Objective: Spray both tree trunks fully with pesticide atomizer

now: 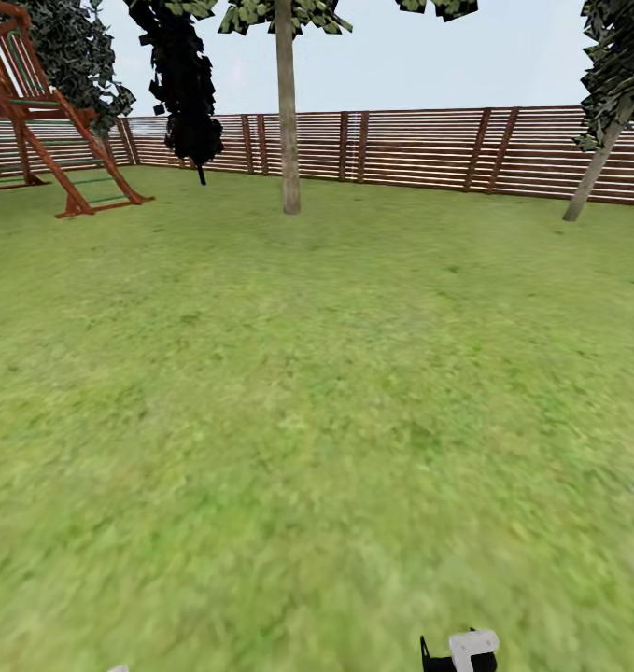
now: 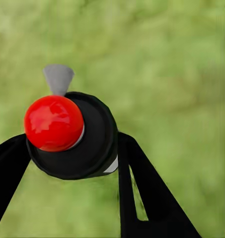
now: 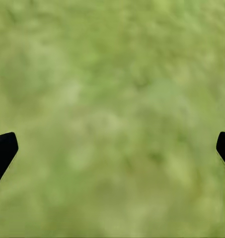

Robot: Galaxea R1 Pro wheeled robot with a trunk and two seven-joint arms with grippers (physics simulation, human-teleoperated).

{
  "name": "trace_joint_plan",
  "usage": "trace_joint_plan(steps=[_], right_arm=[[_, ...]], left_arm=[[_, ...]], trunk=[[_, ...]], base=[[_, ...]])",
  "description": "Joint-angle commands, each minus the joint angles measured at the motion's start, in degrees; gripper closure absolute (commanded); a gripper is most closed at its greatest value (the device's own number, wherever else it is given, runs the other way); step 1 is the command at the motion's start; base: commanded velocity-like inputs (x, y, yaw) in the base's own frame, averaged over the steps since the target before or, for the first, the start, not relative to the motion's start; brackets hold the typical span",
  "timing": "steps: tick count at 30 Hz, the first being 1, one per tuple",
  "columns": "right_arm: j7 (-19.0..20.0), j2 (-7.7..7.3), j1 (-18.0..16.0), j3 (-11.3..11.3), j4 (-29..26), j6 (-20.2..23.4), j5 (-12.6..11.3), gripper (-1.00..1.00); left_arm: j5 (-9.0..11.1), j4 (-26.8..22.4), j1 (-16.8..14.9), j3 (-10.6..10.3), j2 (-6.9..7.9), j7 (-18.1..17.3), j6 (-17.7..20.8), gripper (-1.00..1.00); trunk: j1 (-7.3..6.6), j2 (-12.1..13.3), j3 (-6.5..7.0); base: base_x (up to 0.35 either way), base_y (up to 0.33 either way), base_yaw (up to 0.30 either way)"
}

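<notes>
The pesticide atomizer (image 2: 95, 136) is a black bottle with a red round cap and a grey nozzle, seen end-on in the left wrist view. My left gripper (image 2: 72, 143) is shut on it, one black finger on each side, above blurry green grass. My right gripper (image 3: 112, 148) is open, its fingertips far apart over bare grass. In the head view two trees stand by the far fence: one upright pale trunk (image 1: 287, 121) at centre and one leaning trunk (image 1: 592, 173) at the right. A piece of my right arm (image 1: 461, 651) shows at the bottom edge.
A brown slatted fence (image 1: 419, 149) closes the far side of the lawn (image 1: 317, 392). A red-brown wooden play frame with a ladder (image 1: 64, 140) stands at the far left. A dark, black-leaved plant (image 1: 188, 93) hangs beside it.
</notes>
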Motion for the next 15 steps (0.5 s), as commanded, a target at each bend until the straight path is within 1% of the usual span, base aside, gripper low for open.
trace_joint_plan(steps=[1, 15], right_arm=[[-0.03, 0.0, 0.0, 0.0, 0.0, 0.0, 0.0, -1.0], [0.0, 0.0, 0.0, 0.0, 0.0, 0.0, 0.0, -1.0]], left_arm=[[0.0, 0.0, -0.03, 0.01, 0.0, 0.0, 0.0, 1.0], [0.0, 0.0, -0.03, 0.02, 0.0, 0.0, 0.0, 1.0]], trunk=[[0.0, 0.0, 0.0], [0.0, 0.0, 0.0]], base=[[0.339, 0.0, 0.0], [0.34, 0.0, 0.0]])
